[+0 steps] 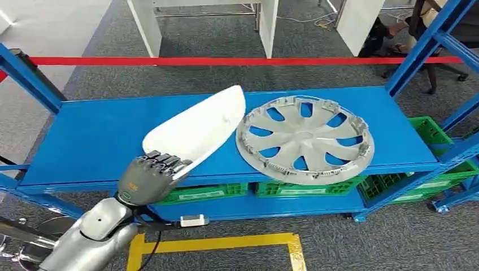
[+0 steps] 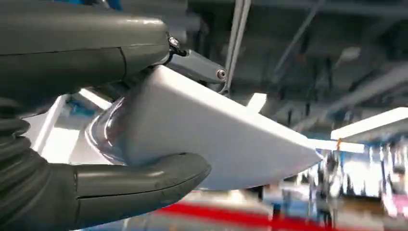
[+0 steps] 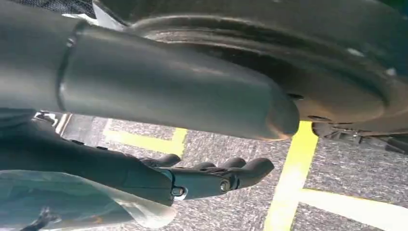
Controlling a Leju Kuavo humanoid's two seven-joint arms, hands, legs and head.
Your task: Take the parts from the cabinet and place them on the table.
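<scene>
Two parts sit on the blue shelf, the silver wheel cover just right of the white panel. At the shelf's front edge, the left hand clamps the panel between thumb and fingers; lifting clear comes next. Off the shelf, the right hand hangs half-curled, empty.

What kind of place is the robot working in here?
Probably a workshop or parts warehouse: a blue metal rack shelf holding a silver plastic wheel cover, green plastic crates below, yellow floor tape.
</scene>
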